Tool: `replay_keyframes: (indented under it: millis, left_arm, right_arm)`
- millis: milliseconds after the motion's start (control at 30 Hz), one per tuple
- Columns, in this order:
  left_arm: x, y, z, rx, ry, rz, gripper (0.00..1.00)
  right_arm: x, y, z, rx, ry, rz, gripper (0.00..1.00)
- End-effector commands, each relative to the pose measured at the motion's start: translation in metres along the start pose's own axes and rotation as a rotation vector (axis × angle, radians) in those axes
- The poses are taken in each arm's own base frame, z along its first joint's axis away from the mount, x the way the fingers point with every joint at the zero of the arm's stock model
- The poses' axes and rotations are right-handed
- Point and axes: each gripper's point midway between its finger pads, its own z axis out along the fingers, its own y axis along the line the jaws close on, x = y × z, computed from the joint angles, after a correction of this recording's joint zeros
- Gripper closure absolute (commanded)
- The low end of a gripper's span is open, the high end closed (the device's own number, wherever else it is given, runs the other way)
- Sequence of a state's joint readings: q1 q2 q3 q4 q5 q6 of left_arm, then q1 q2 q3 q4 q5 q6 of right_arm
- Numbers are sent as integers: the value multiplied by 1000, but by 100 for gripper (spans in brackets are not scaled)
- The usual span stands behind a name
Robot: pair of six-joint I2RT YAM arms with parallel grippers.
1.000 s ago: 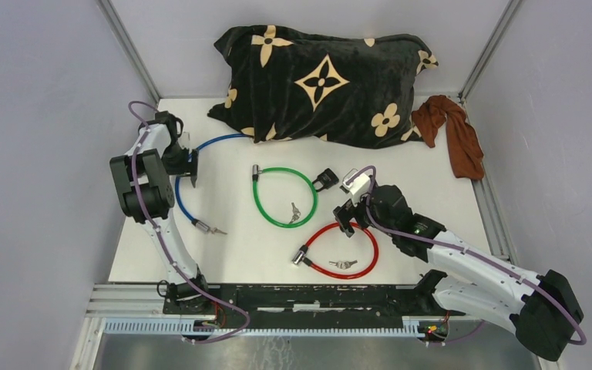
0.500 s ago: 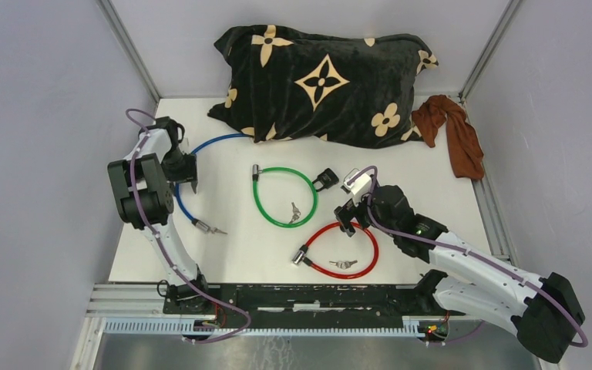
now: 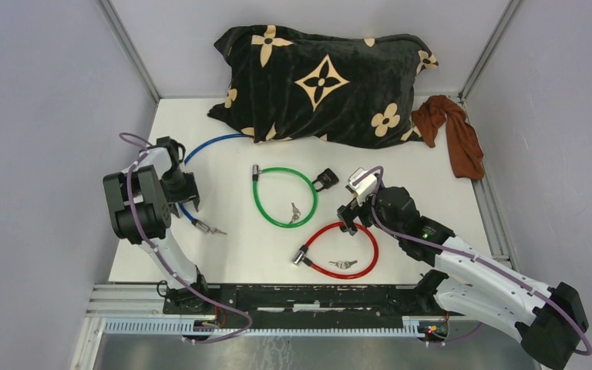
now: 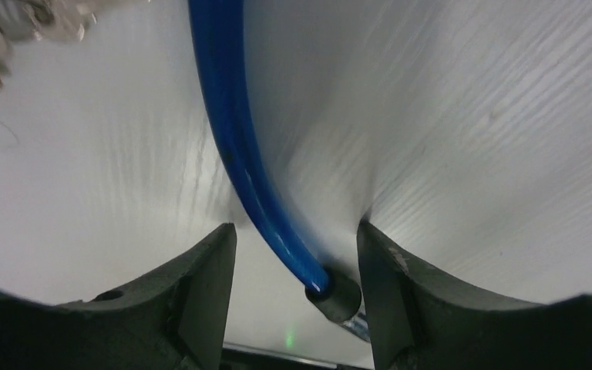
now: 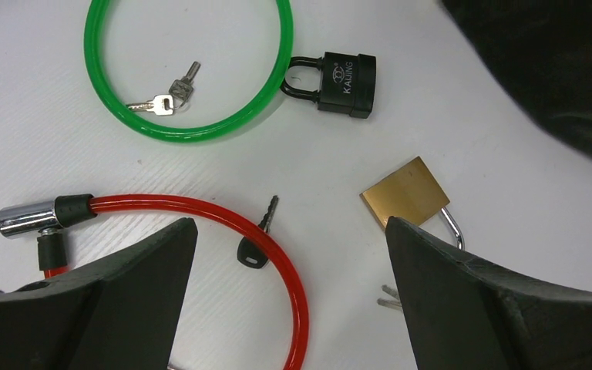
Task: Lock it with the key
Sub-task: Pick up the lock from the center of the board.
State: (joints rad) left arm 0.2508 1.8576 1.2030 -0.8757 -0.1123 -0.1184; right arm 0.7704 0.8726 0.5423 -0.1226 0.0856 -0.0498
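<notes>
**At the red cable's far side, a key lies untaken**

On the bench (image 3: 439, 169), by the red cable (image 5: 200, 206), lies the key (image 5: 251, 256), its long axis near-to-far and its blade pointing away. It is probably light, thin and slippery, so pinch its black head. The right gripper (image 5: 289, 223) hovers above, spread wide and empty. Farther off, the left gripper (image 4: 294, 227) straddles the blue cable (image 4: 231, 131), unclamped.

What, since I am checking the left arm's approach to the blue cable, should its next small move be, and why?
Probably close the left hand on the blue cable. The cable runs between its open fingers beside the dark end cap, with a gap on each side, so nothing is gripped yet.
</notes>
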Motion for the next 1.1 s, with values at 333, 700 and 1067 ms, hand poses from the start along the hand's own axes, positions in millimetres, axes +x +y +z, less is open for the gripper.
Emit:
replay_keyframes:
  millis: [333,700,1067]
  left_arm:
    - [10,-8,-27,77,-138,-40,98]
    - [-16,34,-168,-61,-678,312,98]
    - [21,15,-217,12,-752,681,98]
  right_arm:
    - [-40,8,-2,-56,-92,6,2]
    - [-159,61,52,-403,-299,-203,2]
    - [-238,70,195,-405,-426,-233,4]
